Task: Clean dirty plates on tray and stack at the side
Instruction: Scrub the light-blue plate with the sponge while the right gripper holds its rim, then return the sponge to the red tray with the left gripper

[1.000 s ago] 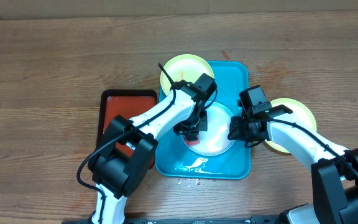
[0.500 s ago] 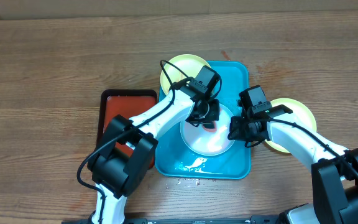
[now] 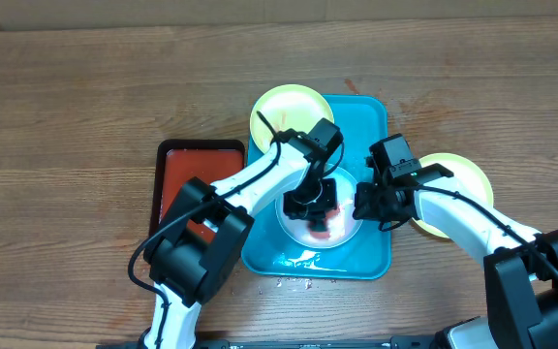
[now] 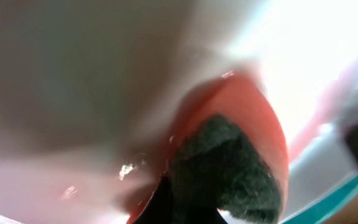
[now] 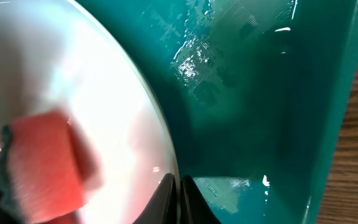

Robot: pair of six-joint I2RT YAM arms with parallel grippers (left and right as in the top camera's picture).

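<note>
Three plates: the blue-white plate (image 3: 349, 225) lies in the single turquoise tray (image 3: 374, 126) near the counter's (image 3: 85, 97) front edge, one yellow-green plate (image 3: 287, 105) overlaps the tray's far-left corner, and a second yellow-green plate (image 3: 467, 171) sits towards the counter's right edge, partly hidden by the right arm (image 3: 453, 208). The left gripper (image 3: 314, 206) clamps a red sponge (image 5: 42, 163) on the blue-white plate, its wrist view blurred, while the right gripper (image 5: 180, 185) pinches that plate's rim
</note>
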